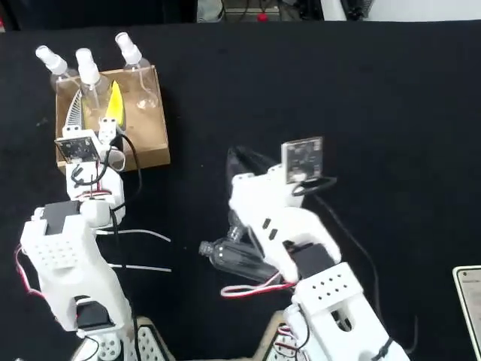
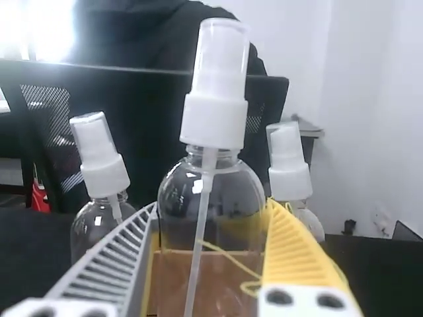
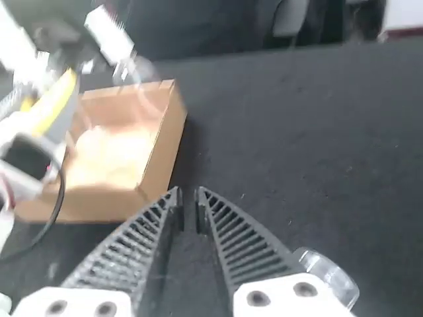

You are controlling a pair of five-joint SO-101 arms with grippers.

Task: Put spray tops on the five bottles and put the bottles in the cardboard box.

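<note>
High view: the left gripper is clamping a capped bottle upright inside the cardboard box at ten o'clock, apparently seating it, while the right gripper, closed and empty, is hovering near an uncapped bottle lying at six o'clock.

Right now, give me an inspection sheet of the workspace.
Surface: black table, nothing spilled.
Job's things: three capped bottles upright in the cardboard box; two uncapped bottles lying by the right arm.
Clutter: flat white-edged item at the table's edge.
Grippers: left gripper closed on the middle bottle; right gripper shut, empty.
Cables: red and white wires under the right arm.
Surroundings: chair behind the table.
</note>
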